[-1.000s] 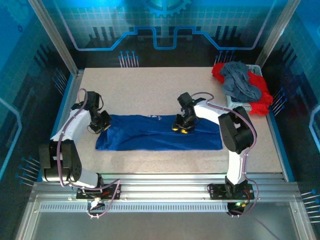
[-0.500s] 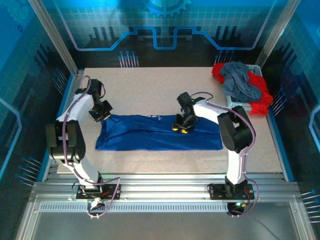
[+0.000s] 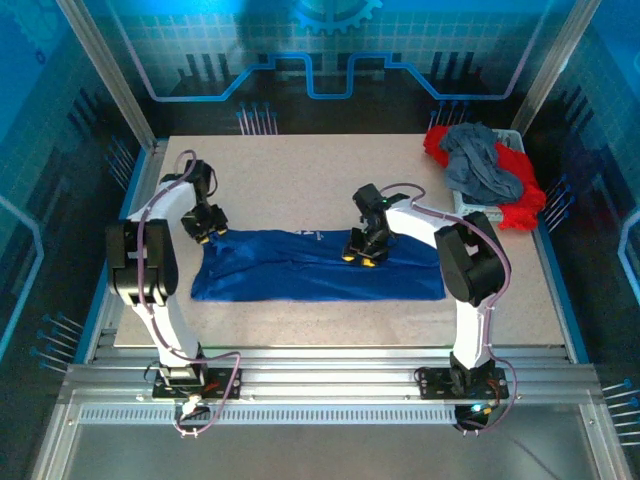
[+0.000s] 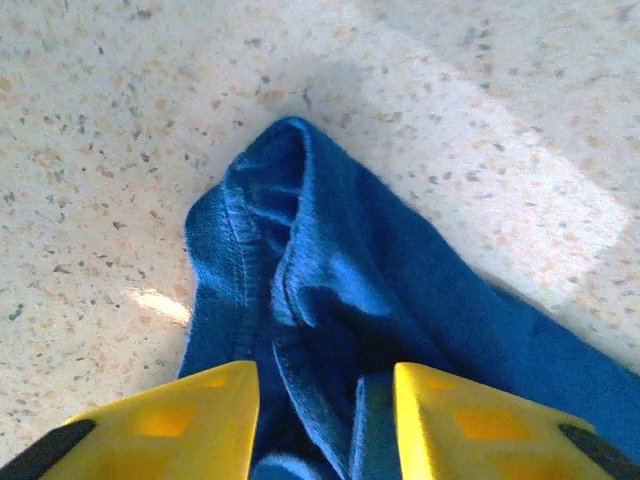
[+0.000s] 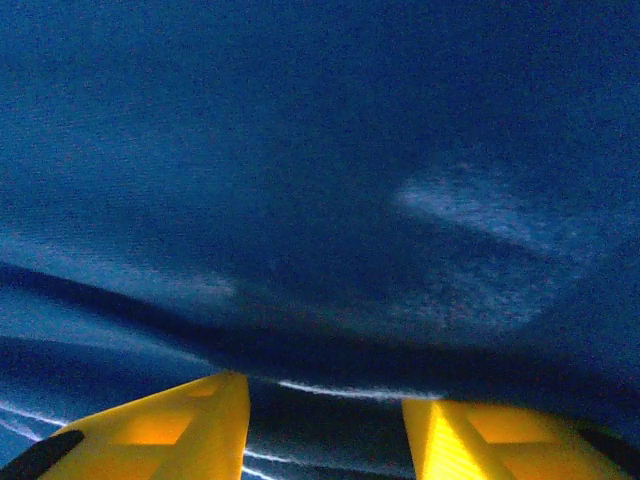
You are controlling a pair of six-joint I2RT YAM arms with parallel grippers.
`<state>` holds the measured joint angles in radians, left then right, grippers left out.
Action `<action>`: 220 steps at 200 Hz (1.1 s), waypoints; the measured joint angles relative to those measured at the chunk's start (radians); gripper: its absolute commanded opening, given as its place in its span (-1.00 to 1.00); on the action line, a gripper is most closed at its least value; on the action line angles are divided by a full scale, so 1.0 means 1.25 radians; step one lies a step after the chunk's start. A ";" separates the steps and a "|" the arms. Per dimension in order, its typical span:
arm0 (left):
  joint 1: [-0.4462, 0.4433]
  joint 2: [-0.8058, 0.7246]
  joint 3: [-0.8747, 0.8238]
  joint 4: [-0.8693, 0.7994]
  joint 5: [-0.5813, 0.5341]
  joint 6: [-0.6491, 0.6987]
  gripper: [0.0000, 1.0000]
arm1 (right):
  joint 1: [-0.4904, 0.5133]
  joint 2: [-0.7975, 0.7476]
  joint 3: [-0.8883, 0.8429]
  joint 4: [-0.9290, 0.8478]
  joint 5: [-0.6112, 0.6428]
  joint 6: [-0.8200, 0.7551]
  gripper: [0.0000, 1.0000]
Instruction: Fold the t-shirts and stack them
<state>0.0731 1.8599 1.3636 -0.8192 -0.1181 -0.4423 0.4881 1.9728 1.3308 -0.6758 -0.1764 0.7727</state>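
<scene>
Letting go now: the left gripper [image 4: 325, 375] has slid to the far-left corner of the blue t-shirt [image 3: 310, 272], spread across the table [image 3: 300, 170], and parted its jaws, so that edge looks placed, while the right gripper [image 3: 361, 256] keeps its jaws apart at the lengthwise fold, right of the shirt's centre, perhaps pinching cloth, too dark to say.

Robotics lab test cell, seen from above: a white-and-black left arm [image 3: 150, 262] and right arm [image 3: 472, 262] stand bolted to aluminium rails [image 3: 330, 382] along the bottom of the frame, with purple cables [image 3: 165, 200] looping over their joints. They face a speckled worktable [image 3: 300, 170] fenced by bare metal posts [image 3: 105, 70] at upper left and upper right. Blue wall panels [image 3: 420, 40] printed with grids, circuit lines and a gear emblem [image 3: 335, 12] at top centre close in the bench. A pale basket [image 3: 468, 205] heaped with red and grey clothing [image 3: 485, 165] sits at upper right.
</scene>
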 measured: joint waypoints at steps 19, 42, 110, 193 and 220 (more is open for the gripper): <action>-0.034 -0.052 -0.007 0.024 -0.004 0.005 0.04 | 0.015 -0.010 0.004 -0.003 0.010 -0.014 -0.01; -0.084 -0.118 -0.014 0.069 0.038 0.019 0.08 | 0.032 -0.058 0.003 0.007 0.004 -0.031 0.04; -0.154 0.011 0.001 0.109 0.129 0.118 0.05 | 0.037 -0.229 -0.020 0.138 -0.105 -0.063 0.07; -0.194 0.039 -0.009 0.109 0.116 0.192 -0.39 | 0.010 -0.246 -0.049 0.149 -0.128 -0.054 0.04; -0.194 0.030 -0.030 0.109 0.107 0.190 -0.59 | 0.008 -0.246 -0.049 0.155 -0.136 -0.053 0.02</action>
<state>-0.1696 1.8973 1.3266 -0.6827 0.0162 -0.2043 0.4980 1.6653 1.2694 -0.4820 -0.3458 0.7063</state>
